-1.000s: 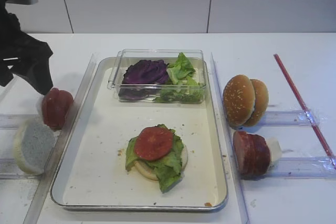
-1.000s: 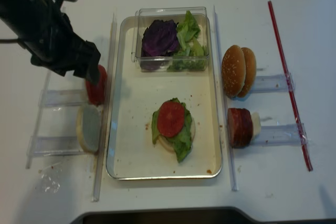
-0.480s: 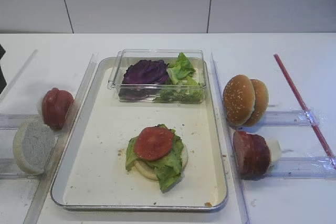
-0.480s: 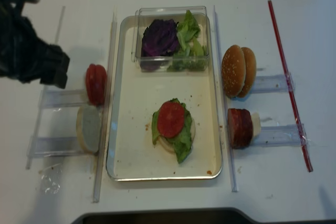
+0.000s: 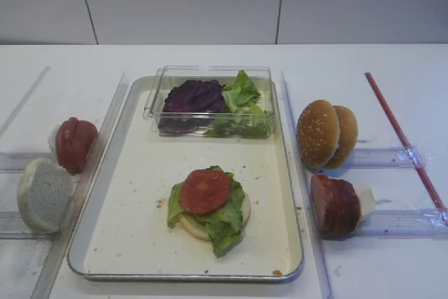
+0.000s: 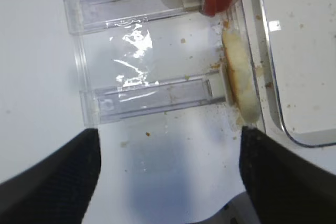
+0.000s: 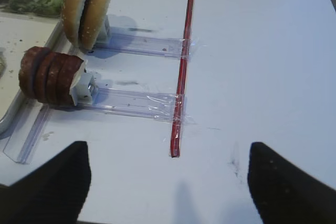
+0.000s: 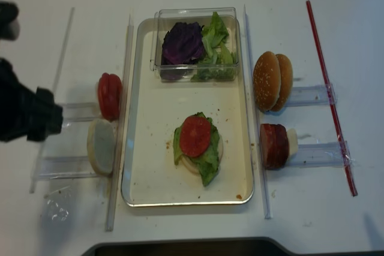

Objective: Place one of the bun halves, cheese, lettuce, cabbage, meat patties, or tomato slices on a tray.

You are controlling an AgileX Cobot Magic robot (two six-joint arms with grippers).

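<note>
We have drawn our left hand [image 6: 167,182] back, spread and empty — a tomato slice [image 5: 204,190] now tops the lettuce [image 5: 225,220] on the tray [image 5: 140,243], ahead and right of it — placement done

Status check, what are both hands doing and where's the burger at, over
Left hand open, empty, beside the rack. Right hand open, empty. Round red tomato slice on green lettuce in silver metal tray. Nothing in the way.

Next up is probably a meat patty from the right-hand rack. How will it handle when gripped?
The meat patties stand on edge, packed together, so neighbours may tip if one is pulled. They look thick and probably stiff. The surface looks matte, so likely not slippery.
</note>
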